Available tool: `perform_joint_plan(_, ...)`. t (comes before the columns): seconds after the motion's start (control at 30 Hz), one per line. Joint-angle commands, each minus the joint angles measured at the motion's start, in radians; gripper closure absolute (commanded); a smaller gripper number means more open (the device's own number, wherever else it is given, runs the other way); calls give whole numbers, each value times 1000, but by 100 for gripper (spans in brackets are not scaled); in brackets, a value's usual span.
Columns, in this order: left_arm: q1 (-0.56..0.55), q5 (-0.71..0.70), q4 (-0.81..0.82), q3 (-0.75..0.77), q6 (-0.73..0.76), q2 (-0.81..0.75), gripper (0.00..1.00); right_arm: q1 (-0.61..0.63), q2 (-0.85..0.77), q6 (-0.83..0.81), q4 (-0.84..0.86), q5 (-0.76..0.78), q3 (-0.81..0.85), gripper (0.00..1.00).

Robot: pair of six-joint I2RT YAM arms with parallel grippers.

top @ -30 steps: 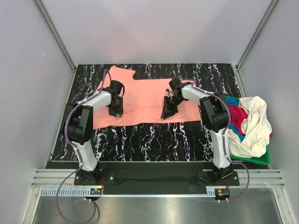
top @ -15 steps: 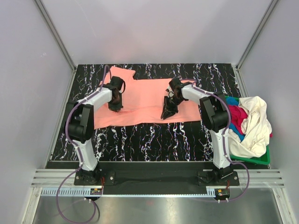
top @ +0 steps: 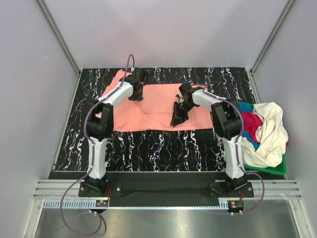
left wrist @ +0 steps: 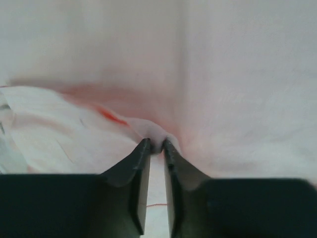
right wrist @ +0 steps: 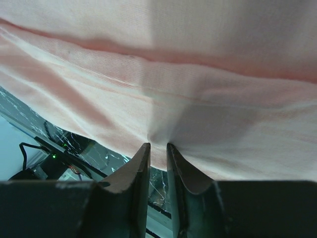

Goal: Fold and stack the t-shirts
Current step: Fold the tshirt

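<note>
On the left, my left gripper (top: 136, 95) reaches out over the far left part of the pink shirt (top: 158, 106). In the left wrist view its two fingers (left wrist: 136, 173) are squeezed close together. A little bump of pink cloth is pinched between the tips. So this hand is narrow and it holds the pink shirt. The cloth rises in a small peak right at the tips.

The pink shirt lies spread out on the far half of the black table (top: 148, 148), between my two arms.

A bit to the right, my right gripper (top: 177, 120) points down at the near edge of the same shirt. In the right wrist view its fingers (right wrist: 133, 173) are close together too, but the cloth lies flat beneath the tips. This hand is narrow but it holds nothing. Under that edge I can see a bit of the table.

Far on the right sits the green basket (top: 270, 170), at the right edge of the table. A white shirt (top: 270, 131) is heaped on top of it. A magenta shirt (top: 251, 125) and a blue shirt (top: 249, 140) peek out from under the white one.
</note>
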Motion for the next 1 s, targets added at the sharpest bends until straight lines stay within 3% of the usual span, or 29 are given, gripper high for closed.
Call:
perform_joint_plan(0.0, -22, -81, 42, 95, 7, 33, 67, 1, 33, 19, -7, 27, 27, 73)
perform_joint_plan(0.07, -36, -107, 31, 91, 5, 11, 57, 1, -2, 15, -2, 58, 16, 73)
perform_joint_plan(0.1, -36, -118, 17, 85, 3, -27, 44, 3, -13, 4, -5, 69, 16, 73)
perform_joint_plan(0.23, -13, -132, -15, -73, 7, -209, 36, 1, -71, -31, -63, 136, 4, 70)
perform_joint_plan(0.37, 39, -78, -15, -370, 7, -429, 39, -2, -110, -57, -118, 205, 8, 65)
perform_joint_plan(0.57, 193, 60, 48, -665, -32, -556, 48, -17, -153, -97, -157, 320, 41, 56)
perform_joint_plan(0.83, 349, 161, 19, -708, -99, -541, 63, -106, -166, -105, -166, 348, -7, 60)
perform_joint_plan(0.97, 394, 169, 39, -748, -118, -541, 65, -170, -157, -116, -155, 359, -45, 65)
